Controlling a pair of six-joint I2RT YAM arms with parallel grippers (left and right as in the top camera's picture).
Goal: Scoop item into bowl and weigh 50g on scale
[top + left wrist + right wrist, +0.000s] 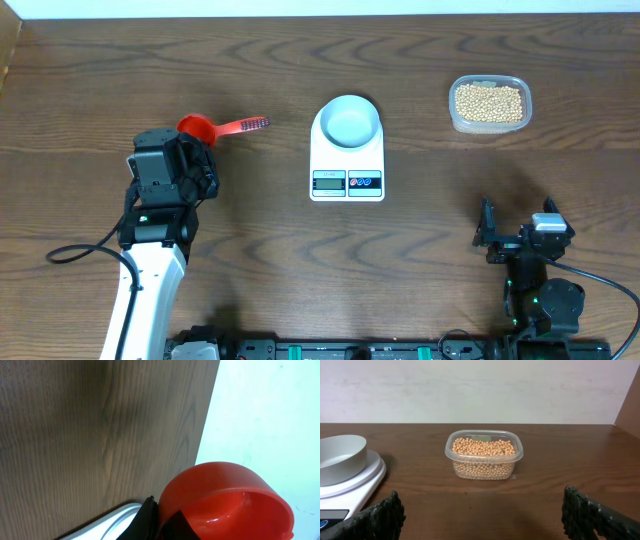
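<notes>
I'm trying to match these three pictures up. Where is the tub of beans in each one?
Overhead: tub of beans upper right, to the right of the scale.
Left wrist: not in it; a red scoop fills the lower right.
Right wrist: tub at centre.
Shared landmark: the bowl on the scale, centre in overhead, left edge in right wrist.
</notes>
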